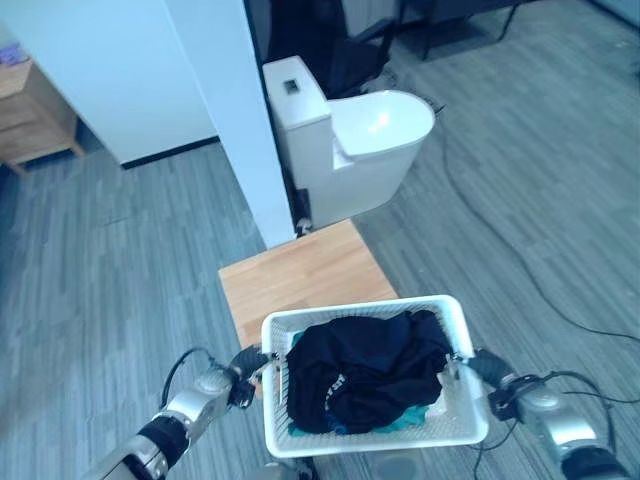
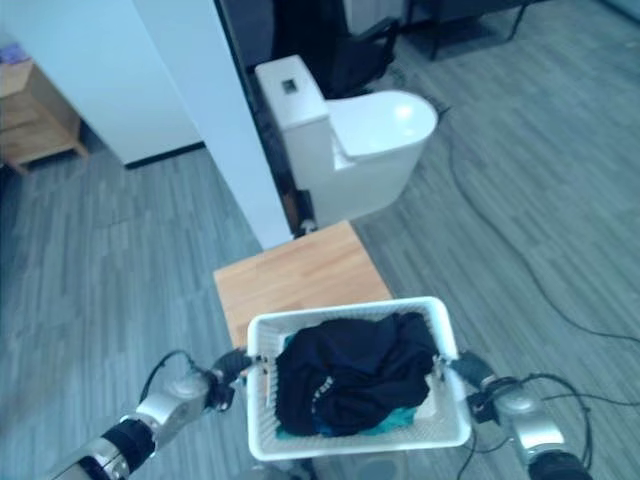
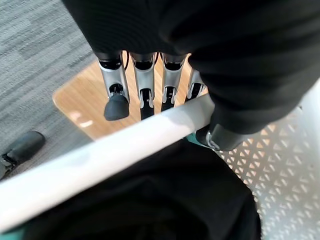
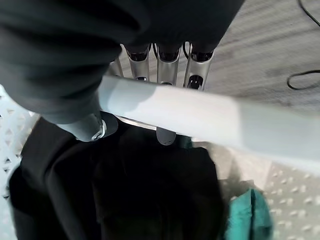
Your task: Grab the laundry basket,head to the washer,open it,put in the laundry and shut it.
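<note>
Between my two hands hangs the basket [image 1: 375,438], my left hand [image 1: 243,366] and right hand [image 1: 478,369] each with fingers [image 3: 145,90] hooked over a rim. It seems clear of the bench [image 1: 300,275]. Its long axis runs hand to hand. If one grip slackens, it tips and spills the laundry [image 1: 365,370].

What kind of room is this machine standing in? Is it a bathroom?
Probably a mock-up home set in an office or lab, not a real bathroom: a white toilet stands on grey carpet beside a partition wall, with a dark office chair behind it.
</note>
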